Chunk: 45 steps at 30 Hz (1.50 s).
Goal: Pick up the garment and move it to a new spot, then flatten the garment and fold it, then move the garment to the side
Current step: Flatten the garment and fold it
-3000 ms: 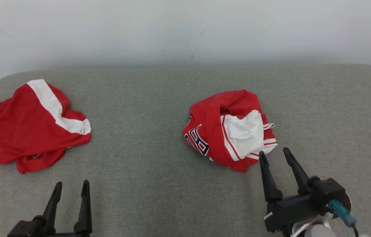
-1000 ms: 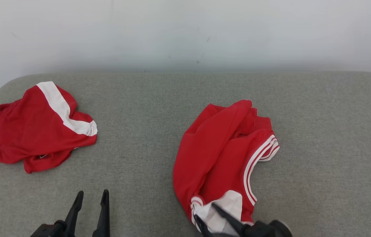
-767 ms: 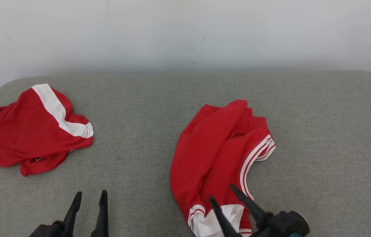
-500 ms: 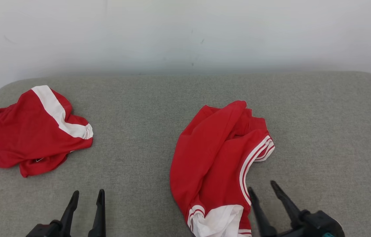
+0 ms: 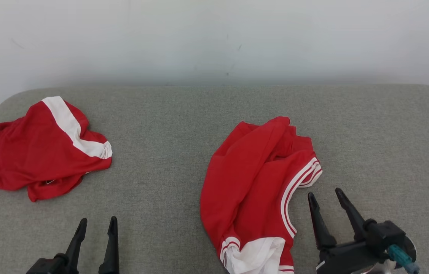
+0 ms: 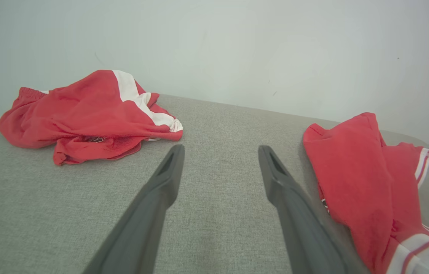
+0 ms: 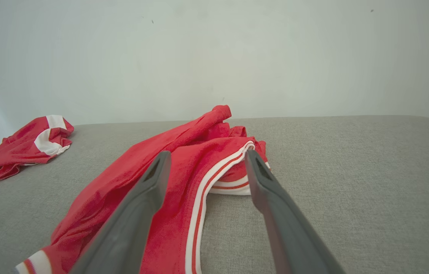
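The garment (image 5: pixel 252 186) is a red jersey with white and red striped trim, lying stretched toward me in the middle of the grey surface; its white lower part reaches the head view's bottom edge. My right gripper (image 5: pixel 325 195) stands open just right of the garment (image 7: pixel 184 182), holding nothing. Its fingers frame the striped trim in the right wrist view. At the lower left my left gripper (image 5: pixel 97 223) is open and empty above bare surface, with the garment (image 6: pixel 366 182) to its right.
A second red garment with a white band (image 5: pixel 43 146) lies crumpled at the far left of the grey padded surface (image 5: pixel 161 125), near its left edge. A white wall (image 5: pixel 214 38) rises right behind the surface's far edge.
My right gripper moved right and away from the garment's near end. The garment stays stretched out. The left gripper holds its place.
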Tool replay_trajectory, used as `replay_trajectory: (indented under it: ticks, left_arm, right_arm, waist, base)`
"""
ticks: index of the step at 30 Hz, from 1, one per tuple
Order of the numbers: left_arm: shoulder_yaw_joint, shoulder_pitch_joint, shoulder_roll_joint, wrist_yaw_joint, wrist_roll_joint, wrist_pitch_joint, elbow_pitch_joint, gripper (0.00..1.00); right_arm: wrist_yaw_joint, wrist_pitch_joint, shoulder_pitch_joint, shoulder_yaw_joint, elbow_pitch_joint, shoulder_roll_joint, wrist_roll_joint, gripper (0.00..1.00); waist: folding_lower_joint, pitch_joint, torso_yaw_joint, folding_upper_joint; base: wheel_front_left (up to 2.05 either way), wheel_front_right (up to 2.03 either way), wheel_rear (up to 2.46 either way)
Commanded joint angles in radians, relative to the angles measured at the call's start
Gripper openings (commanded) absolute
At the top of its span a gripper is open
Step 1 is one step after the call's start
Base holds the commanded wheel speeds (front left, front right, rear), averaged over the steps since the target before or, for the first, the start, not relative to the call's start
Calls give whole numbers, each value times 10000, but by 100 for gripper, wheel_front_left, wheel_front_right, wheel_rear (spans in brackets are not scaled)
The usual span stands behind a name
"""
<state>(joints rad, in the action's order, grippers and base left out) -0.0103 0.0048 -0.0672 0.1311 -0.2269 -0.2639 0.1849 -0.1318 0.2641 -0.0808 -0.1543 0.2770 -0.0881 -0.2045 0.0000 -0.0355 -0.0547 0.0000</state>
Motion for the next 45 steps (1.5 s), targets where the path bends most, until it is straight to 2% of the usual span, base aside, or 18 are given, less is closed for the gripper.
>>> replay_trajectory:
  ticks: [1, 13, 17, 24, 25, 26, 32, 38, 42, 43, 44, 45]
  left_arm:
    - [-1, -15, 29, -10, 53, -9, -21, 100]
    - [149, -459, 18, -10, -200, -9, 166, 100]
    - [200, -626, 31, -10, -271, -9, 189, 100]
    - [206, -710, 64, -10, -302, -9, 217, 100]
    - [207, -725, 70, -10, -305, -9, 229, 100]
    - [225, -741, 76, -10, -311, -9, 243, 100]
    - [273, -776, 109, -10, -277, -9, 276, 100]
    - [372, -779, 133, -10, -286, -9, 285, 100]
    - [360, -697, 143, -10, -341, -9, 290, 100]
    - [353, -663, 148, -10, -350, -9, 294, 100]
    - [345, -640, 150, -10, -360, -9, 309, 100]
    - [342, -614, 153, -10, -371, -9, 315, 100]
  right_arm:
    - [22, -9, -365, 78, 200, -144, 79, 100]
    - [22, -844, -2856, 942, 2855, -328, 404, 100]
    - [22, -828, -3377, 1207, 3773, -260, 433, 100]
    - [22, -664, -3999, 1083, 4946, -127, 88, 98]
    - [22, -655, -4106, 1025, 5137, -120, 30, 36]
    - [22, -612, -4226, 965, 5305, -121, -14, 0]
    - [22, -231, -5077, 820, 5842, -656, -182, 0]
    - [22, -100, -6093, 906, 6192, -1721, -32, 0]
    - [22, -82, -6412, 1115, 6562, -2123, -9, 0]
    - [22, -108, -6447, 1143, 6721, -2158, 14, 5]
    - [22, -103, -6491, 1125, 6818, -2172, 51, 32]
    - [22, -86, -6531, 1116, 6886, -2163, 51, 100]
  waist:
    - [0, -63, -68, 0]
    - [0, -675, -676, 0]
    - [0, -883, -843, 0]
    - [0, -1057, -902, 0]
    - [0, -1072, -896, 0]
    - [0, -1082, -893, 0]
    - [0, -1049, -866, 0]
    - [0, -973, -980, 0]
    - [0, -975, -1096, 0]
    - [0, -970, -1111, 0]
    - [0, -970, -1123, 0]
    - [0, -964, -1127, 0]
  base:
    - [0, 0, 0]
    - [0, 0, 0]
    - [0, 0, 0]
    - [0, 0, 0]
    - [0, 0, 0]
    - [0, 0, 0]
    - [0, 0, 0]
    - [0, 0, 0]
    - [0, 0, 0]
    - [0, 0, 0]
    - [0, 0, 0]
    - [0, 0, 0]
